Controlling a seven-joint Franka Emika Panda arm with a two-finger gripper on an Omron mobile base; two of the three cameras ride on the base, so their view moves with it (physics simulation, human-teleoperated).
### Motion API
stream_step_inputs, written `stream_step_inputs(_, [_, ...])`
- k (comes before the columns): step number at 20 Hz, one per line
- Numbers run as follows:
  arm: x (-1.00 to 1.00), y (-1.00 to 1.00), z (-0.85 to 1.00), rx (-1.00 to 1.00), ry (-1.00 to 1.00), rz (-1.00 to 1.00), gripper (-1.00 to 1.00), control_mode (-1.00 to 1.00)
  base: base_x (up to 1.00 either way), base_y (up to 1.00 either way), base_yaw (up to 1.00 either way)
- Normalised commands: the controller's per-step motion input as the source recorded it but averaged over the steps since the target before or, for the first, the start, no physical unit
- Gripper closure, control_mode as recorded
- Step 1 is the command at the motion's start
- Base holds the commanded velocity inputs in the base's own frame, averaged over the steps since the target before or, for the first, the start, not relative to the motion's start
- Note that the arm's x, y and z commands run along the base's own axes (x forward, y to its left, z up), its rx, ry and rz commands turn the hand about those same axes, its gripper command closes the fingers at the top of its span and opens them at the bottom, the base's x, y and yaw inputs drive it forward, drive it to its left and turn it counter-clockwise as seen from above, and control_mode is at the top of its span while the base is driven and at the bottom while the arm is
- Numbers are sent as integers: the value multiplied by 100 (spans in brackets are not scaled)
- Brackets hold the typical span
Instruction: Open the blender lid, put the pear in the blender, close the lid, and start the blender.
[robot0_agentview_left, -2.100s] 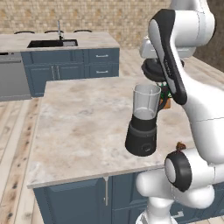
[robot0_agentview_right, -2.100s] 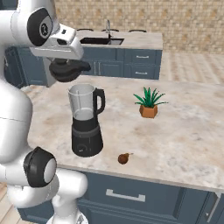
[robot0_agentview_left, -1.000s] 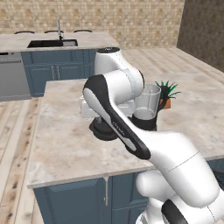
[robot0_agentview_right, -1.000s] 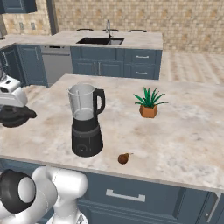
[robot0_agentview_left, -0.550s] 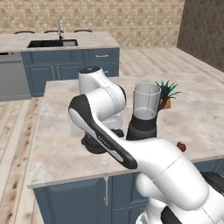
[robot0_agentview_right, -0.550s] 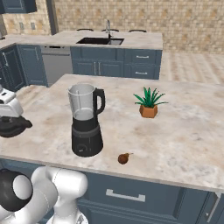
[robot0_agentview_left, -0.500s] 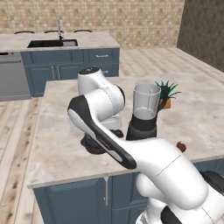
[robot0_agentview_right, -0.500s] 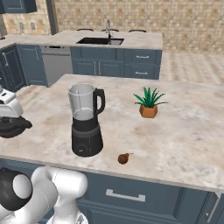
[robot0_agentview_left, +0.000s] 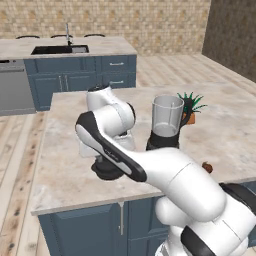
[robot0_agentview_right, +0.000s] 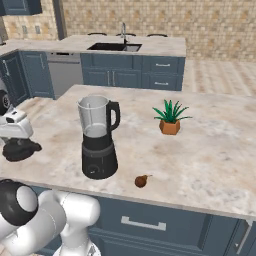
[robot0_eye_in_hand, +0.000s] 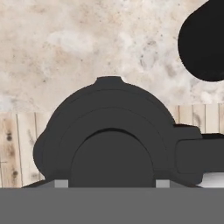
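The blender (robot0_agentview_left: 166, 125) (robot0_agentview_right: 98, 139) stands mid-counter, its clear jar open at the top. Well to its left, the black blender lid (robot0_agentview_left: 107, 171) (robot0_agentview_right: 20, 149) (robot0_eye_in_hand: 109, 131) is low at the counter's left front, still held above the surface. My gripper (robot0_agentview_left: 107, 162) (robot0_agentview_right: 17, 141) (robot0_eye_in_hand: 111, 183) comes down on it from above and is shut on its knob. In the hand view the lid's side tab points right. The small brown pear (robot0_agentview_left: 206, 166) (robot0_agentview_right: 141, 181) lies on the counter near the front edge, right of the blender.
A green potted plant (robot0_agentview_left: 192, 104) (robot0_agentview_right: 170, 118) stands behind and right of the blender. The counter edge (robot0_eye_in_hand: 26, 107) runs just under the lid, with wooden floor beyond. A second counter with a sink (robot0_agentview_right: 115, 47) lies across the aisle.
The arm swung from above the blender's jar to the counter's left side, carrying the lid, and lowered it there. Over the last half second it has kept moving.
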Motion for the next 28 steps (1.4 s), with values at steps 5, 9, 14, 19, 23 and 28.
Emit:
stream_step_inputs(5, [20, -2, -38, 0, 0, 0, 100, -100, 0, 0, 0])
stream_step_inputs(9, [25, 0, -16, 0, -3, -1, 100, -100, 0, 0, 0])
stream_step_inputs(14, [29, 0, -4, 0, 0, -4, 100, -100, 0, 0, 0])
stream_step_inputs(19, [30, 0, -9, 0, 0, -5, 100, -100, 0, 0, 0])
stream_step_inputs(23, [28, 0, -34, 0, 0, -2, 100, -100, 0, 0, 0])
stream_step_inputs(28, [29, 0, -39, 0, 0, -2, 100, -100, 0, 0, 0])
